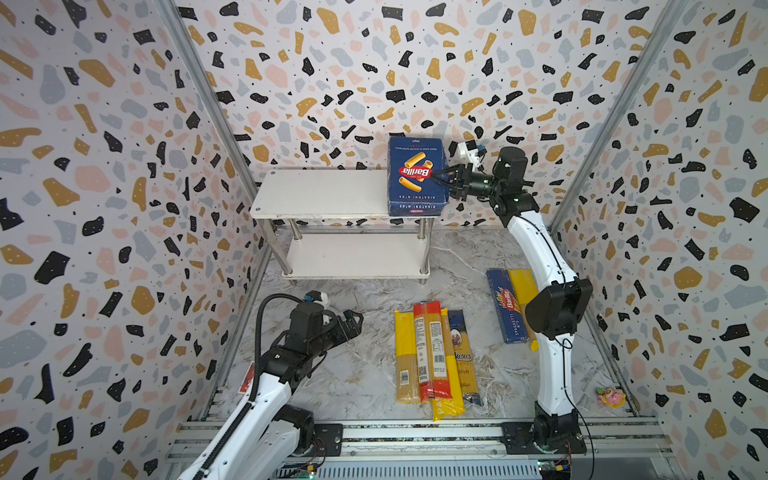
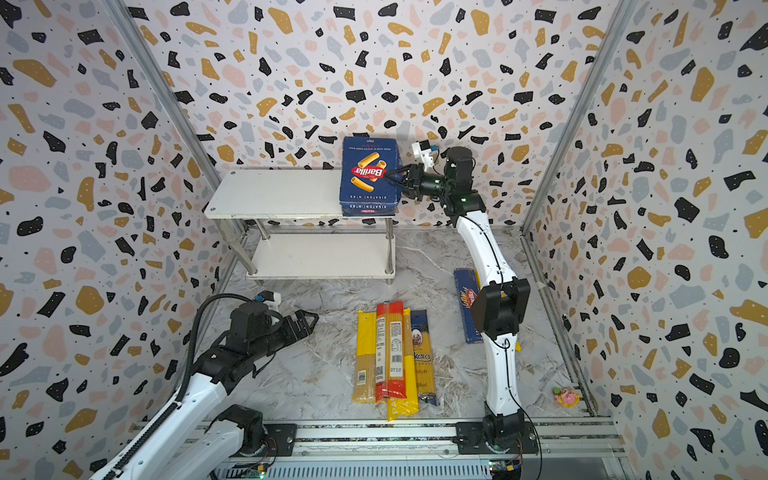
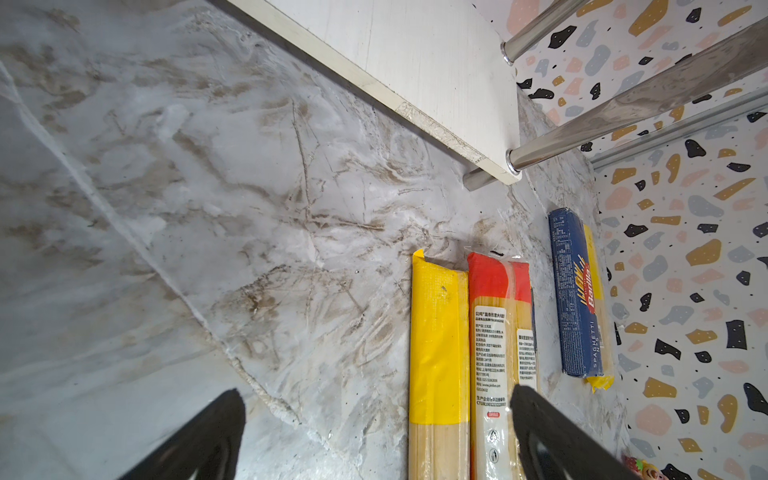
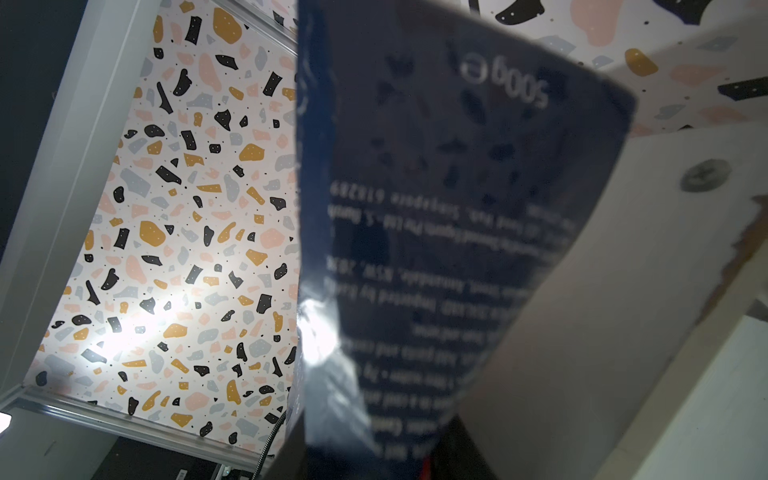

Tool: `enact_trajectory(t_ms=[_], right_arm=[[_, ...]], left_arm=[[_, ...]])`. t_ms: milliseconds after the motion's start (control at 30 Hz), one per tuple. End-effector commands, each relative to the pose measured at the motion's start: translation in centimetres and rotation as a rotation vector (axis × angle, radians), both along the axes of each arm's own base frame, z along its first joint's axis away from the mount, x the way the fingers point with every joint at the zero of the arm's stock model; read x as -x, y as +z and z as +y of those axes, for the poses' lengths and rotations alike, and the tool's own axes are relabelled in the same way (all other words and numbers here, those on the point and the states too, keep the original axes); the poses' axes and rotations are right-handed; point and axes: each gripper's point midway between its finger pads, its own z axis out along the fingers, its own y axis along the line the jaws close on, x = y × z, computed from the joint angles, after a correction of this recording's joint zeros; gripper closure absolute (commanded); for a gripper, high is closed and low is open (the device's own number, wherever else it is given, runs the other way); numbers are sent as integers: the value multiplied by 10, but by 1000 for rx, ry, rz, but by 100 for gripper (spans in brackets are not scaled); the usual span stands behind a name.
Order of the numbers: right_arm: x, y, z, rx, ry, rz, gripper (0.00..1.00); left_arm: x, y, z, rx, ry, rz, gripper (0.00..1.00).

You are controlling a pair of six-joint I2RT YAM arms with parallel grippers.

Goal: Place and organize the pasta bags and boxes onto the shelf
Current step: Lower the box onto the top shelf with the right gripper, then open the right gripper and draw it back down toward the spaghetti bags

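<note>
Your left end effector (image 3: 374,436) hangs released over the desk (image 3: 208,208), near the bags (image 1: 432,357); the spaghetti box (image 1: 505,307) lies there too. Your right end effector (image 1: 434,176) is clamped on the rigatoni box (image 1: 411,183), held face up at the right end of the top board of the shelf (image 1: 324,193). Whether it rests there, I cannot tell. Be careful: its corner seems past the board's end, so releasing now may tip it off.

The right gripper (image 2: 388,174) clamps the Barilla rigatoni box (image 2: 365,193) on the shelf (image 2: 274,193), at its top board's right end; the left gripper (image 2: 306,322) hangs with jaws spread.
</note>
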Motion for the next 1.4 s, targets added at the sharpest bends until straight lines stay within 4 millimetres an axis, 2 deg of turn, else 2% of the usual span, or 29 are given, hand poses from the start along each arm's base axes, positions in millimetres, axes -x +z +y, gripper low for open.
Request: enact_trajectory(t_ms=[0,167,300,500,700,833,1000,1200,1367], right_arm=[[28,81,-16,-81,-7,-284,66],[17,73,-17,-83,-19,-270,65],[20,61,-5,-47,-8,-270,63],[17,39,8,-23,14,-229,51],[17,28,11,-2,13,-214,39],[16,23,6,12,-7,-207,27],[9,19,-9,40,-49,-196,21],[9,24,-31,47,-84,-209,19],[16,26,-38,49,-83,-218,18]], left_arm=[[-6,8,-3,13,-10,-44,1],[-7,5,-4,16,-16,-39,0],[-8,2,-5,18,-19,-36,0],[-5,-3,-7,23,-30,-30,0],[-4,-1,-7,24,-32,-36,0],[-4,-2,-6,22,-34,-36,0],[-3,-4,-8,26,-40,-36,0],[-7,0,-9,36,-41,-53,1],[-8,-1,-10,36,-41,-50,1]])
